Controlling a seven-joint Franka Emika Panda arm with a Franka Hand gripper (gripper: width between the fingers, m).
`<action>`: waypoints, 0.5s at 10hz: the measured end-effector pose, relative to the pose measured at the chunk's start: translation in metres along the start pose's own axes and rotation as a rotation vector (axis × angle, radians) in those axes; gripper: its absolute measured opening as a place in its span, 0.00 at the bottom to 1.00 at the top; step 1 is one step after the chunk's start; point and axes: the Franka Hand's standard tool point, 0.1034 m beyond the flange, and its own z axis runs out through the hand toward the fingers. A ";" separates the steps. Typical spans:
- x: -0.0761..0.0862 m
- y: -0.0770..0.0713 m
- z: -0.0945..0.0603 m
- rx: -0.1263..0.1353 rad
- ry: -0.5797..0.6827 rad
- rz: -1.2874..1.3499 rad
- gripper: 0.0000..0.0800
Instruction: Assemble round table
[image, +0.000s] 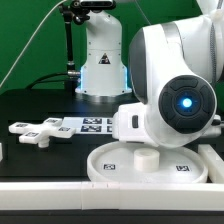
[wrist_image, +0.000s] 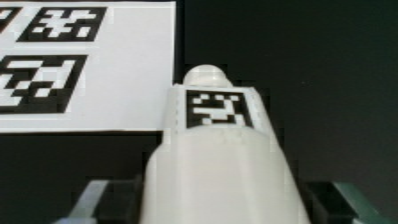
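Note:
In the wrist view my gripper (wrist_image: 217, 206) is shut on the white cylinder leg (wrist_image: 217, 140). The leg has a square tag on its side and a rounded tip that points away from the camera, over the black table. A dark finger (wrist_image: 111, 200) presses each side of it. In the exterior view the large rimmed round disc (image: 115, 168) lies at the front with its central hub (image: 145, 157) facing up. The cross-shaped foot (image: 38, 131) lies flat at the exterior view's left. The arm's own bulk hides the gripper and the leg in the exterior view.
The marker board (image: 95, 125) lies flat behind the disc, and it also shows beside the leg in the wrist view (wrist_image: 71, 65). A long white bar (image: 90, 190) edges the front of the work area. The arm's base (image: 100, 65) stands at the back.

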 end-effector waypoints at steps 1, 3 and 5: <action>0.000 -0.001 0.000 -0.001 0.000 -0.001 0.51; 0.000 -0.001 0.000 -0.002 0.000 -0.006 0.51; -0.003 0.001 -0.008 0.003 0.010 -0.050 0.51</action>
